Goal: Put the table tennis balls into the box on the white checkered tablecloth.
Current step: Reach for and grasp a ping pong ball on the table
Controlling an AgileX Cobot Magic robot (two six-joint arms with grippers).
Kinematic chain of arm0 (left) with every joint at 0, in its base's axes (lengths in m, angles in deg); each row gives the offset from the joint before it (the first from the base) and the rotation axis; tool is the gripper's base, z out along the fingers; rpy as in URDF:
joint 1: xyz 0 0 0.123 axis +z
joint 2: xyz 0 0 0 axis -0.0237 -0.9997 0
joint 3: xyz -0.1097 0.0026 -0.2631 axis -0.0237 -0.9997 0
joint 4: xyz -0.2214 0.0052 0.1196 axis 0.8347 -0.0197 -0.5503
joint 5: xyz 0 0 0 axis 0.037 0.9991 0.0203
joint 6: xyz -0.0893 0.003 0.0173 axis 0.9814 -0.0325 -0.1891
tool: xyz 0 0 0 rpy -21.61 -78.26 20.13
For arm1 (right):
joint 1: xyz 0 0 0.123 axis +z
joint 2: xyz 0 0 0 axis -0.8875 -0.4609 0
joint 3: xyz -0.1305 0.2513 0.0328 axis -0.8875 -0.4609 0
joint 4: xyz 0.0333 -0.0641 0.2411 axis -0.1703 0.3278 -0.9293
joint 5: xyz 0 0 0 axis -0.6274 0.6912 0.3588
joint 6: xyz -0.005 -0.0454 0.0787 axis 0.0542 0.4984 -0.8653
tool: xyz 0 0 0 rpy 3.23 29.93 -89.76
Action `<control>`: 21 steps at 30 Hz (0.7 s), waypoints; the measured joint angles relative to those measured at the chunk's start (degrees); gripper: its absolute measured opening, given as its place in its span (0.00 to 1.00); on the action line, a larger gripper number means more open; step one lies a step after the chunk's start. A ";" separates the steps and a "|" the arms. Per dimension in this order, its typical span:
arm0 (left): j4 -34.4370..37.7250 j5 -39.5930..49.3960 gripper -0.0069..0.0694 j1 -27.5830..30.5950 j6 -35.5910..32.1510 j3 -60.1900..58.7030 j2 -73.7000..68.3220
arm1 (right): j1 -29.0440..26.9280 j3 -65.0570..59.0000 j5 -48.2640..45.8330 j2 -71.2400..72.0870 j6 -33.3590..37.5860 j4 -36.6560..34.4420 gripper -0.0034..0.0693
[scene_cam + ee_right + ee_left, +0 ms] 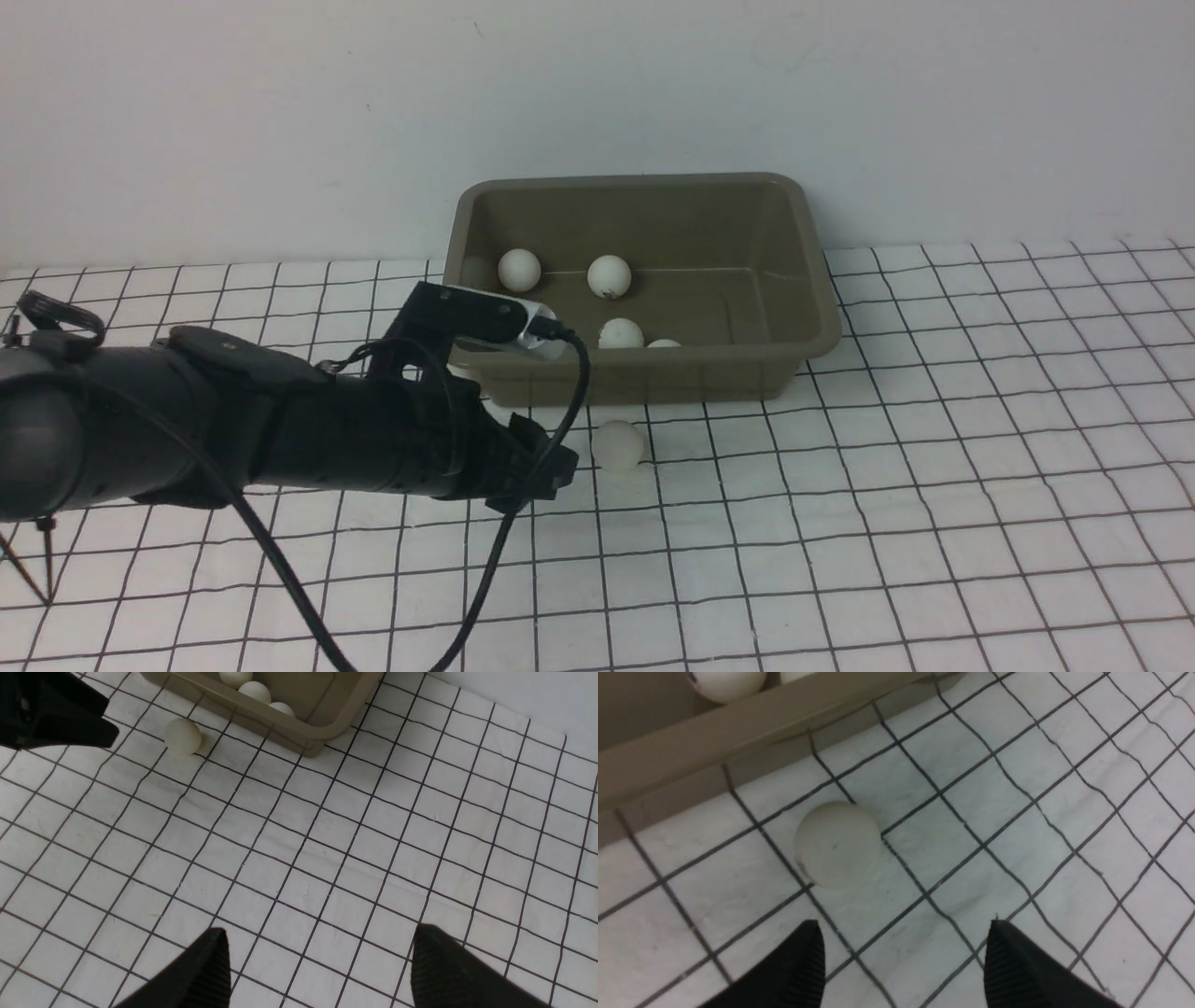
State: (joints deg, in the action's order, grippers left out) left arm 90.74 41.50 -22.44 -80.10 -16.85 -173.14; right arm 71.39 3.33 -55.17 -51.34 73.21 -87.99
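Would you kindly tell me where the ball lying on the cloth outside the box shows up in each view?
Front view: ball on the cloth, just before the box near wall, beside the left pincer.
Left wrist view: ball between the box wall and the open left pincer.
Right wrist view: ball close to the box, far beyond the right pincer.
Shared landmark: the box's near wall.
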 joint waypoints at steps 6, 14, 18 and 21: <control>5.82 -7.41 0.65 -3.55 -6.85 3.32 -3.10 | 0.00 0.00 0.00 0.00 0.19 0.00 0.70; 6.32 -8.74 0.65 -3.72 -6.08 8.57 -8.85 | 0.00 0.00 0.00 0.00 0.19 0.00 0.70; 6.42 -8.57 0.65 -3.72 -6.02 8.83 -10.50 | 0.00 0.00 0.00 0.00 0.19 0.00 0.70; 6.42 -6.09 0.65 -3.72 -5.81 8.83 -11.63 | 0.00 0.00 0.45 0.00 0.19 0.00 0.70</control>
State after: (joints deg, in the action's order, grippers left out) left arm 97.16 35.41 -26.15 -85.91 -8.02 -184.78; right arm 71.39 3.33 -54.73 -51.34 73.41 -87.99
